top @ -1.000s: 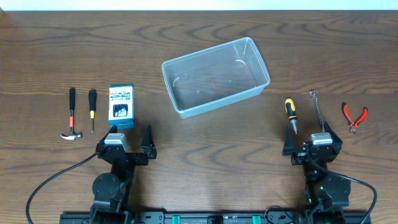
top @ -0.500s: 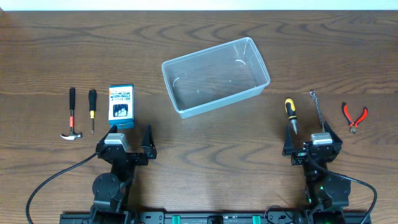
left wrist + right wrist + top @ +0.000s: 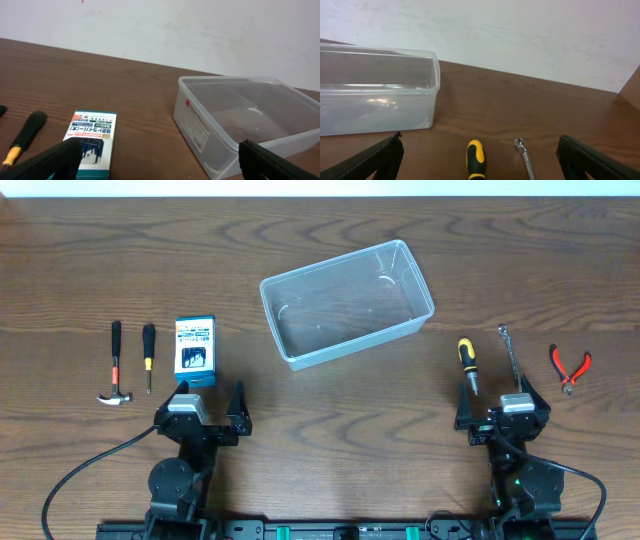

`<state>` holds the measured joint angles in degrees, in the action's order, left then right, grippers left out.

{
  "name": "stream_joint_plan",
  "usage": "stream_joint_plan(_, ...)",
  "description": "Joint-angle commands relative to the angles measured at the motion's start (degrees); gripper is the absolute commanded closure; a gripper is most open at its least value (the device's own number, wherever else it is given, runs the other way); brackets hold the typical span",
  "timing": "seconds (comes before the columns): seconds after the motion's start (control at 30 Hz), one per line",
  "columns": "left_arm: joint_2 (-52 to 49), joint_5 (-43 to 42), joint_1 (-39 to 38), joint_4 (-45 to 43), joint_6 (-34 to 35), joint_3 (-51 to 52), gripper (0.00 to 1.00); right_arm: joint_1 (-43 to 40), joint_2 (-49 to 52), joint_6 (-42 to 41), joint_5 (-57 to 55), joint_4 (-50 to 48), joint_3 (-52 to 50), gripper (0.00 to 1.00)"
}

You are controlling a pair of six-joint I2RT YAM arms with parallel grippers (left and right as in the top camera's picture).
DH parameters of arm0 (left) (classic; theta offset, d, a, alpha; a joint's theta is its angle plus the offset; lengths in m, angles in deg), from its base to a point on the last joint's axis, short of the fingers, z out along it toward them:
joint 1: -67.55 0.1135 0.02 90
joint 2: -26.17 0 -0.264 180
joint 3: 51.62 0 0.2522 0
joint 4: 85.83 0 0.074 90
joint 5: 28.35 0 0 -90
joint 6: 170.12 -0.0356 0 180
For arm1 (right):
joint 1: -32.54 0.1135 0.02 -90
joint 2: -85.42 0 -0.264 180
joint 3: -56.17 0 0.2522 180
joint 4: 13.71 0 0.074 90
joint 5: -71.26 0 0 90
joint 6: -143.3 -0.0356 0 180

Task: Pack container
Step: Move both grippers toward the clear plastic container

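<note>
The clear plastic container (image 3: 346, 300) lies empty at the table's middle back; it also shows in the left wrist view (image 3: 240, 120) and the right wrist view (image 3: 375, 95). A hammer (image 3: 116, 370), a small black screwdriver (image 3: 148, 355) and a blue-and-white box (image 3: 195, 348) lie at the left. A yellow-and-black screwdriver (image 3: 466, 362), a wrench (image 3: 511, 355) and red pliers (image 3: 569, 366) lie at the right. My left gripper (image 3: 208, 408) is open and empty, just in front of the box. My right gripper (image 3: 500, 405) is open and empty, just in front of the screwdriver and wrench.
The wooden table (image 3: 330, 440) extends to a white wall at the back. Cables run from both grippers back toward the front edge.
</note>
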<state>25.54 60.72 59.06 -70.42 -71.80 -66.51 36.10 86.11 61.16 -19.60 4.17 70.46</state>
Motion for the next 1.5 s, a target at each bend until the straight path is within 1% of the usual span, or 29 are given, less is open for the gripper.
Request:
stream_joint_plan(0.0, 0.3, 1.2, -0.3, 2.6, -0.7, 0.9, 0.02, -0.2, -0.4, -1.0, -0.2, 0.1, -0.2, 0.01)
stream_joint_plan(0.17, 0.3, 1.2, -0.3, 2.6, -0.7, 0.9, 0.03, -0.2, -0.4, -1.0, -0.2, 0.1, -0.2, 0.01)
stream_joint_plan(0.53, 0.3, 1.2, -0.3, 2.6, -0.7, 0.9, 0.01, -0.2, -0.4, -1.0, -0.2, 0.1, -0.2, 0.01)
stream_joint_plan(0.8, 0.3, 1.2, -0.3, 2.6, -0.7, 0.9, 0.02, -0.2, -0.4, -1.0, 0.3, 0.1, -0.2, 0.01)
stream_joint_plan(0.83, 0.3, 1.2, -0.3, 2.6, -0.7, 0.9, 0.02, -0.2, -0.4, -2.1, 0.9, 0.2, -0.2, 0.01)
stream_joint_plan(0.87, 0.3, 1.2, -0.3, 2.6, -0.7, 0.9, 0.02, -0.2, -0.3, -4.9, 1.5, 0.2, -0.2, 0.01)
stream_joint_plan(0.97, 0.3, 1.2, -0.3, 2.6, -0.7, 0.9, 0.02, -0.2, 0.1, -18.7, 1.8, 0.2, -0.2, 0.01)
stream_joint_plan(1.03, 0.3, 2.1, -0.3, 2.5, -1.1, 0.9, 0.02, -0.2, 0.5, -28.4, 6.7, -0.3, -0.2, 0.01)
stream_joint_plan(1.07, 0.3, 3.7, -0.3, 2.1, -0.9, 0.9, 0.02, -0.2, 0.8, -30.0, 10.0, -0.8, -0.2, 0.01)
stream_joint_plan(1.1, 0.3, 4.1, -0.3, 1.8, -0.4, 0.9, 0.02, -0.2, 1.1, -30.1, 13.5, -1.1, -0.1, 0.01)
stream_joint_plan(1.13, 0.3, 3.6, -0.3, 1.1, 2.7, 0.9, 0.02, -0.2, 1.5, -29.8, 16.4, -1.1, 0.3, 0.01)
stream_joint_plan(1.17, 0.3, 1.8, -0.3, 0.3, 6.0, 0.8, 0.02, -0.2, 1.9, -28.6, 18.8, -1.1, 1.0, 0.01)
stream_joint_plan(1.2, 0.3, -0.7, -0.3, 0.3, 7.5, 0.2, 0.02, -0.2, 2.4, -27.1, 19.9, -1.1, 1.8, 0.01)
stream_joint_plan(1.27, -0.3, -6.8, -0.3, 3.1, 7.5, -2.6, 0.02, -0.2, 4.2, -23.5, 20.4, 0.5, 5.0, 0.01)
stream_joint_plan(1.3, -1.2, -8.2, -0.3, 5.8, 7.5, -4.9, 0.02, -0.2, 5.7, -21.7, 20.4, 1.6, 7.3, 0.01)
stream_joint_plan(1.37, -3.5, -8.4, -0.3, 11.1, 7.0, -9.6, 0.02, -0.2, 9.4, -19.1, 20.4, 3.8, 12.2, 0.01)
stream_joint_plan(1.47, -10.4, -8.3, -0.3, 21.1, 2.1, -20.5, 0.02, -0.2, 18.9, -17.0, 20.8, 10.6, 22.7, 0.01)
